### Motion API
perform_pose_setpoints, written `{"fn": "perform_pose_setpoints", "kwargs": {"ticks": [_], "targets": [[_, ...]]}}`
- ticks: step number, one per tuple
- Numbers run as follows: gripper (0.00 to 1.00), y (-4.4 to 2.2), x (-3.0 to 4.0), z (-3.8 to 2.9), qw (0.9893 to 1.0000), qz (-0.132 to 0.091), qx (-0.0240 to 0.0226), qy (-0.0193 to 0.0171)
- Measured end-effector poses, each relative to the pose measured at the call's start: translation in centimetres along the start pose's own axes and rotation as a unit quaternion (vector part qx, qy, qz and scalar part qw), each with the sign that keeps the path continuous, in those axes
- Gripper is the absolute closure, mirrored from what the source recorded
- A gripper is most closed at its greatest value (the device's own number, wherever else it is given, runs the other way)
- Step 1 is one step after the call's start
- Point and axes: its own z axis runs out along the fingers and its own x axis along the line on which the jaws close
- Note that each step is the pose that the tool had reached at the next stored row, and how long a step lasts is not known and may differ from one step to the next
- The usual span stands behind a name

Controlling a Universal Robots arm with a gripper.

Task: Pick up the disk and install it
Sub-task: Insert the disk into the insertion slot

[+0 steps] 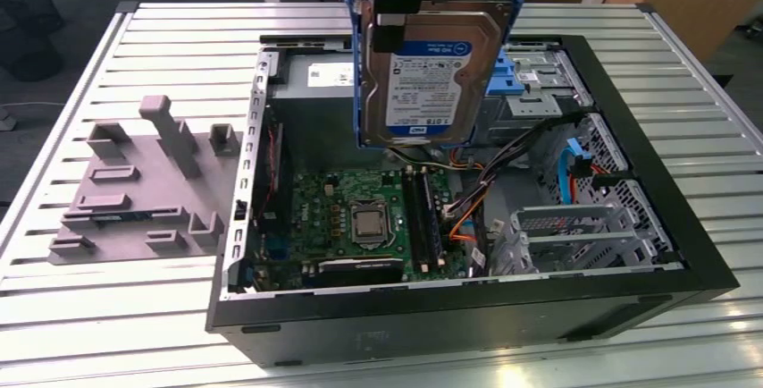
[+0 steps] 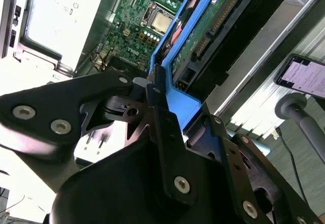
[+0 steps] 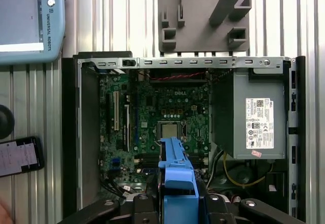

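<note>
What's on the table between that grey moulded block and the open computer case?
Nothing: only a narrow bare strip of slatted metal table separates the grey block from the computer case, seen in the exterior view and the first wrist view.

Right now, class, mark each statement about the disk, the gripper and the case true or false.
1. The gripper holds the disk above the case. True.
2. The disk lies flat. False: it hangs upright over the motherboard.
3. A grey fixture stands outside the case. True.
4. The case is closed. False: it is open, with the motherboard showing.
</note>
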Motion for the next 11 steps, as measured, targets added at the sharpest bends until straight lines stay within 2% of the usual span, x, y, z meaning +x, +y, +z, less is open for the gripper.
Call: {"fn": "perform_pose_setpoints", "kwargs": {"ticks": [4,10,11], "targets": [[0.64,-0.06,0.06,0.03,1.0,0.0,0.0026,-0.0002],[0.64,-0.09,0.84,0.14,1.0,0.0,0.0028,-0.0002],[0.64,-0.13,2.16,0.38,1.0,0.0,0.0029,-0.0002]]}}
